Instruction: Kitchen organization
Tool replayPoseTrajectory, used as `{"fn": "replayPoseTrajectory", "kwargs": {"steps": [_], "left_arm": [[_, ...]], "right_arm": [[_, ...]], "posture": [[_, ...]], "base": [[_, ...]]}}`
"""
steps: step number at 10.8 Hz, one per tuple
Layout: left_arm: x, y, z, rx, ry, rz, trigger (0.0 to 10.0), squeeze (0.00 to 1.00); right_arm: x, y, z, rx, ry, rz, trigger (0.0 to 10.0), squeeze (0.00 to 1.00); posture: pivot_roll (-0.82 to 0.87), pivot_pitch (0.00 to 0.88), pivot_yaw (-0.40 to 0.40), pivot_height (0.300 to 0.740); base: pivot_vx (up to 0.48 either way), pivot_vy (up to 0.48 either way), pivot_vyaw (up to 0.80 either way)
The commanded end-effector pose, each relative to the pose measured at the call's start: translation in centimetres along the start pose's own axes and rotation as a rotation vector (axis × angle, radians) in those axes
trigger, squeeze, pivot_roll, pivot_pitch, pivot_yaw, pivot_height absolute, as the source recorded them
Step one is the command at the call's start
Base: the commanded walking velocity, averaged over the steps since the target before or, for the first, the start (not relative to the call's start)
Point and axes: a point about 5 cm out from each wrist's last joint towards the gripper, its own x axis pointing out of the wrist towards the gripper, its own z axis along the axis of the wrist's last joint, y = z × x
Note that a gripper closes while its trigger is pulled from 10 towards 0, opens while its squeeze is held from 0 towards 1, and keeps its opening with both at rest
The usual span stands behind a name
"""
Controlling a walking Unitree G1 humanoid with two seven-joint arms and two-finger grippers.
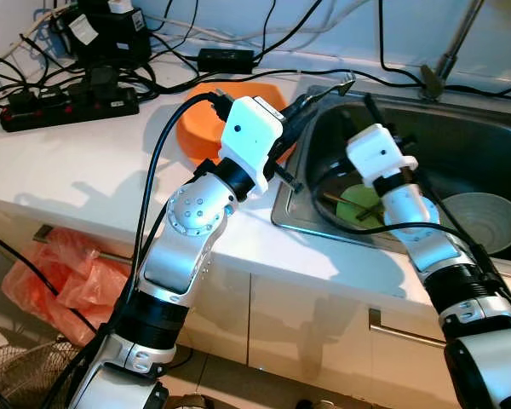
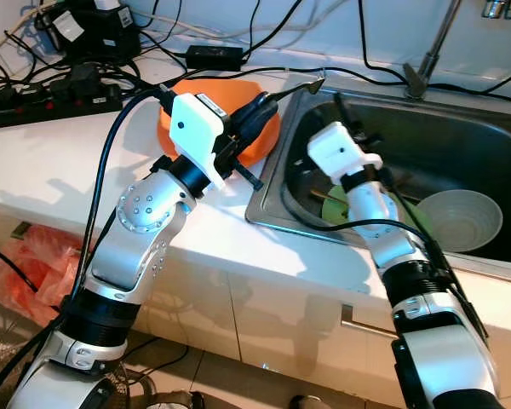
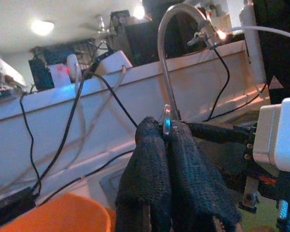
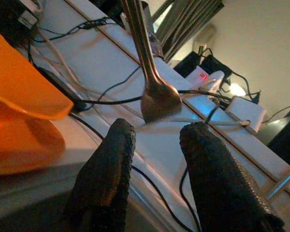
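My left gripper (image 3: 165, 126) hovers over the sink's back-left corner, past the orange bowl (image 1: 206, 126) on the white counter. It is shut on the thin handle of a metal utensil (image 1: 339, 86), whose head points toward the back wall. My right gripper (image 4: 154, 133) is raised above the steel sink (image 1: 300, 223), fingers open and aimed up at the utensil's head (image 4: 158, 100), which hangs just beyond the fingertips without touching them. A green plate (image 1: 358, 203) and a pale bowl (image 1: 481, 223) lie in the sink.
Black cables, a power strip (image 1: 68, 104) and an adapter (image 1: 226, 60) crowd the back of the counter. The faucet (image 1: 450, 47) rises behind the sink. An orange plastic bag (image 1: 64, 273) hangs below the counter at left, with a wire basket (image 1: 17, 375) on the floor.
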Motion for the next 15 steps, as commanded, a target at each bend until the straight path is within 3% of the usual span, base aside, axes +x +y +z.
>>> {"fn": "replayPoseTrajectory", "kwargs": {"steps": [1, 5, 10, 15], "left_arm": [[0.0, 0.1, 0.7, 0.006, -0.022, -0.009, 10.0, 0.00], [-0.3, 0.7, 0.3, 0.017, 0.004, -0.006, 10.0, 0.00], [-0.6, -0.7, -0.8, -0.005, 0.073, -0.115, 10.0, 0.00], [-0.8, -1.1, -1.4, -0.012, 0.119, -0.152, 10.0, 0.00]], "right_arm": [[-0.1, 0.5, 0.3, -0.005, -0.021, 0.022, 10.0, 0.00], [-0.1, 0.8, 0.6, 0.005, -0.034, 0.031, 10.0, 0.00], [0.0, 1.4, 0.9, 0.023, -0.039, 0.038, 10.0, 0.00], [0.0, 1.3, 1.0, 0.027, -0.038, 0.029, 10.0, 0.00]], "posture": [[0.09, 0.075, -0.003, 0.740], [0.09, 0.072, 0.000, 0.740], [0.09, 0.068, 0.004, 0.740], [0.09, 0.075, 0.008, 0.740]], "base": [[0.000, 0.000, 0.00], [0.000, 0.000, 0.00], [0.000, 0.000, 0.00], [0.000, 0.000, 0.00]]}}
